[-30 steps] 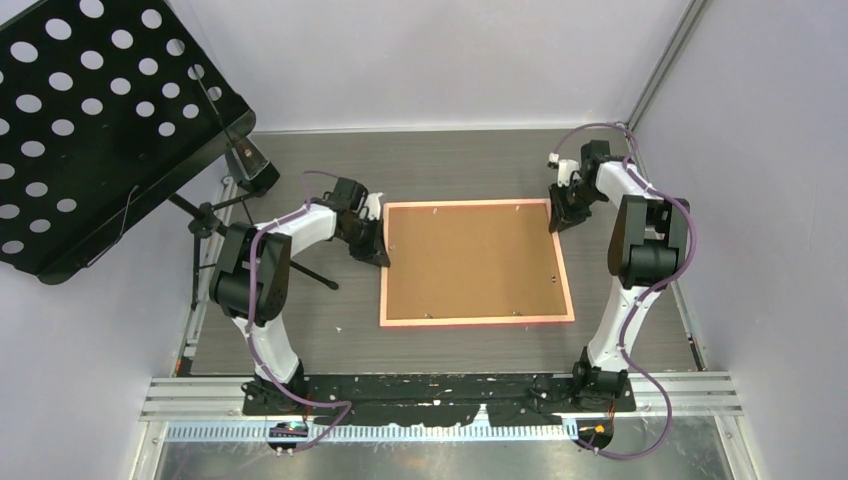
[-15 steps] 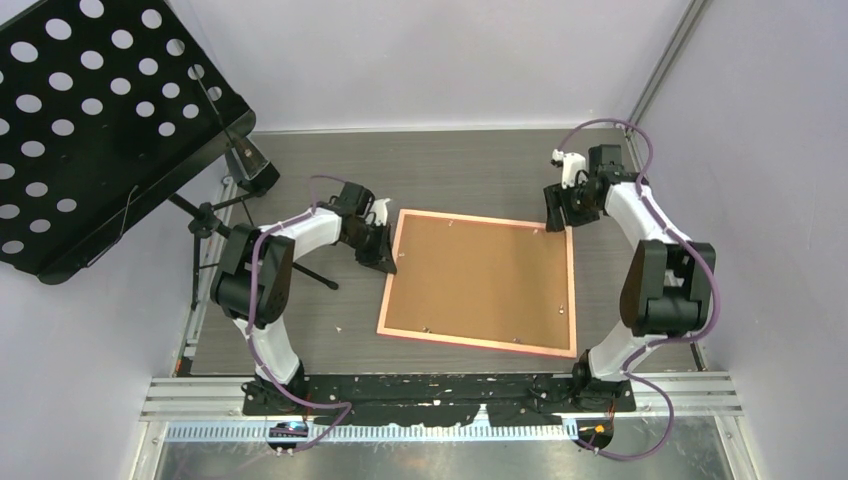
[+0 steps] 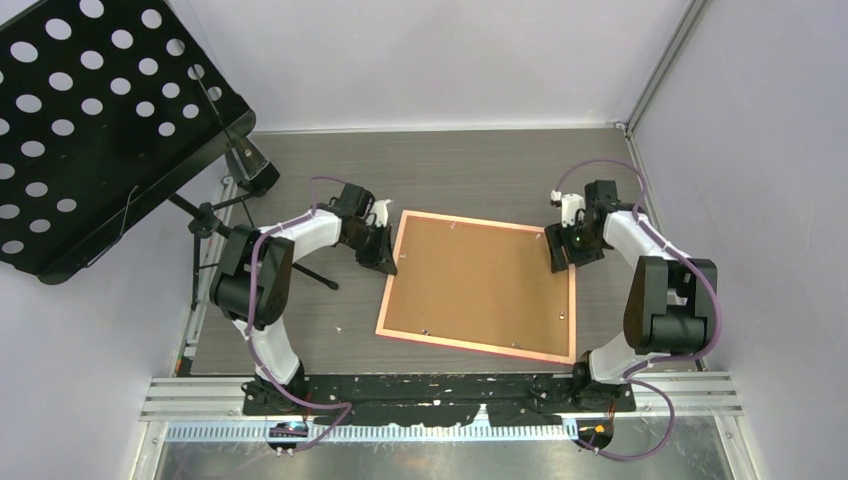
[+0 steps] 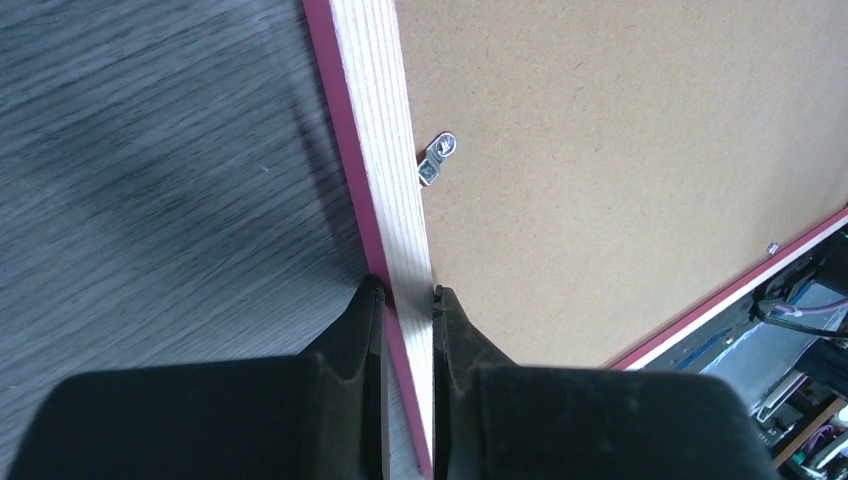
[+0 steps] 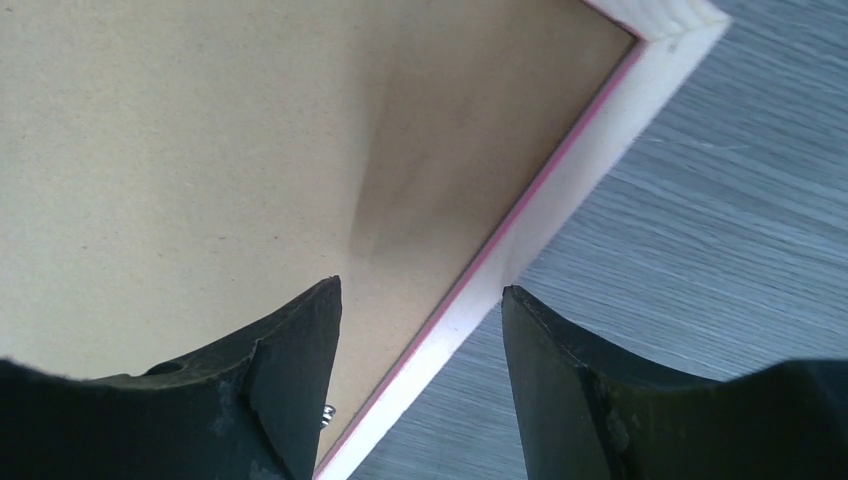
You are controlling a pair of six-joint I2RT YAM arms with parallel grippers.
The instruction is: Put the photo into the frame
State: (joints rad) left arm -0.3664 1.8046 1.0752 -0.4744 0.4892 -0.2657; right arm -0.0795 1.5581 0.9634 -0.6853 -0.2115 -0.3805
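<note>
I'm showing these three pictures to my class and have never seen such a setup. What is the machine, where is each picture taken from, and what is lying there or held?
The machine is two robot arms bolted at the near edge of a grey table, each ending in a two-finger end effector. The wide picture comes from a fixed camera above and behind them; the two close-ups come from cameras on the wrists. On the table lies a pink-orange picture frame, back up, so its brown board and small clips show. A black perforated music stand stands at the far left. The left end effector is pinched shut on the frame's edge on its side. The right end effector is open, its fingers straddling the opposite edge near a corner. No photo shows in any view.
</note>
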